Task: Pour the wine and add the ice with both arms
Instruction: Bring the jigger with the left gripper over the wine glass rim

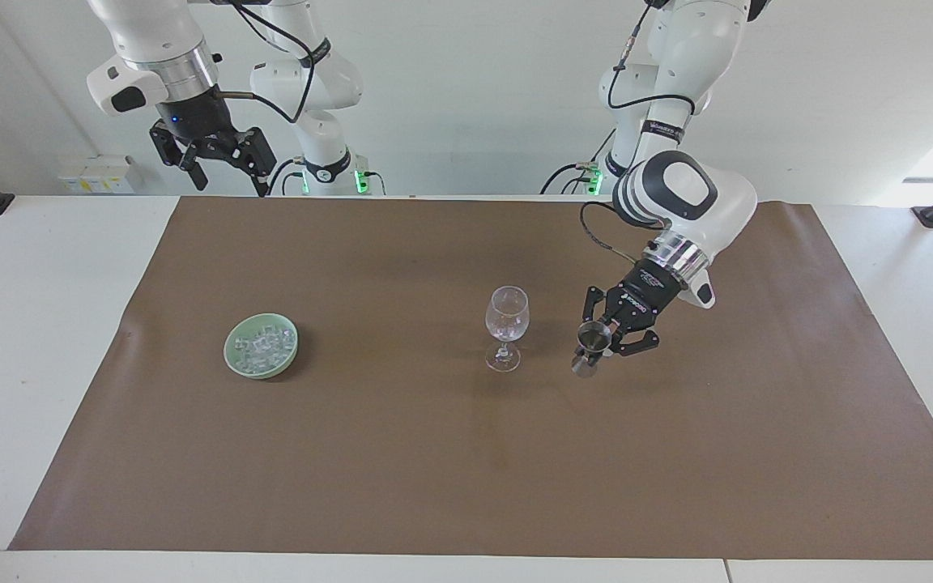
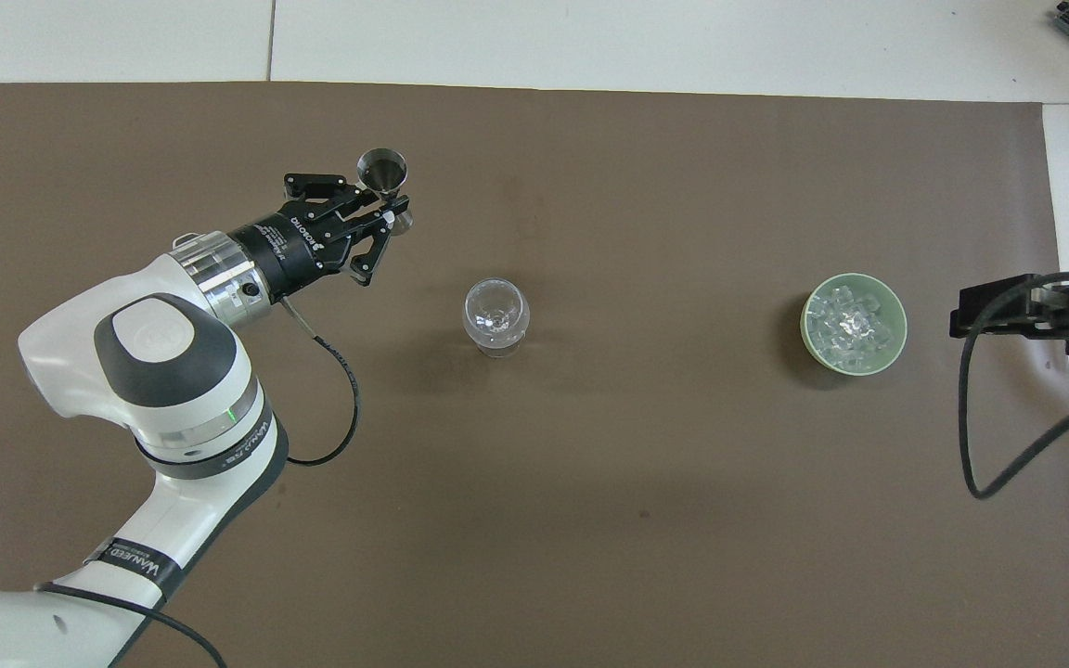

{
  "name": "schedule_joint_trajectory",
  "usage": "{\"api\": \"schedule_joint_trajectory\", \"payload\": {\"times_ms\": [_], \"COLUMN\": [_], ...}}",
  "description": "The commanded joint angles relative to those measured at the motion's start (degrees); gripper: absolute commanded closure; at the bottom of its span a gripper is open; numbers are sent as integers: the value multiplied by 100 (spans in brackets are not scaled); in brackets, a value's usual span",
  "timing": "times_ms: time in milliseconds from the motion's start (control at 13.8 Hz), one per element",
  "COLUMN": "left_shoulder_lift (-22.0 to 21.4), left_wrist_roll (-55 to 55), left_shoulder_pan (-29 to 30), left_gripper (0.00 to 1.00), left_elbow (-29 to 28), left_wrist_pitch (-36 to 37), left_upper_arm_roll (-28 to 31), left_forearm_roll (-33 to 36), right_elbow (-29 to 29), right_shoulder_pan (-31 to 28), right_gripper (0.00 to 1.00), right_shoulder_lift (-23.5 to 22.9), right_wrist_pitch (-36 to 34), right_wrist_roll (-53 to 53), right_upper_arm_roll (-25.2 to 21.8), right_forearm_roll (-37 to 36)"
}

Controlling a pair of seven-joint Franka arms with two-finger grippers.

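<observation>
my left gripper point(image 1: 601, 344) hangs tilted over the brown mat point(image 1: 434, 453), fingers pinched on a small steel measuring cup point(image 1: 590, 346), just beside the wine glass point(image 1: 506, 327) toward my left arm's end. my right gripper point(image 1: 219, 162) waits high with fingers wide, up at my own edge of the table. the ice point(image 1: 263, 345) sits in the green dish point(image 1: 237, 362), well apart from the glass. the wrist lettering is too small to read. bare mat lies all around the glass.

The wine glass point(image 1: 507, 324) stands mid-mat point(image 1: 434, 486); the ice point(image 1: 262, 344) dish point(image 1: 233, 356) sits toward the right arm's end.
</observation>
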State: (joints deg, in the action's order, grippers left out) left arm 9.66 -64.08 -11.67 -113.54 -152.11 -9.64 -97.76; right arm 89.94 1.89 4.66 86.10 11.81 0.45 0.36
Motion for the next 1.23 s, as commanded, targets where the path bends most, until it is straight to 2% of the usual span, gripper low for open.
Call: {"api": "schedule_joint_trajectory", "payload": {"times_ms": [0, 1155], "left_shoulder_lift": [-245, -614], "left_wrist_roll": [247, 1548], "left_shoulder_pan": [-204, -511], "left_gripper": [100, 100], "left_elbow": [-195, -617], "left_wrist_pitch": [15, 252], "left_upper_arm_roll": [76, 76], "left_forearm_roll": [-164, -304], "right_elbow": [138, 138], "right_shoulder_pan": [-5, -5], "right_gripper": [0, 0], "right_shoulder_lift": [114, 114], "right_wrist_pitch": [73, 73], "right_wrist_roll": [-3, -3], "right_upper_arm_roll": [16, 16], "right_forearm_roll": [-62, -62]}}
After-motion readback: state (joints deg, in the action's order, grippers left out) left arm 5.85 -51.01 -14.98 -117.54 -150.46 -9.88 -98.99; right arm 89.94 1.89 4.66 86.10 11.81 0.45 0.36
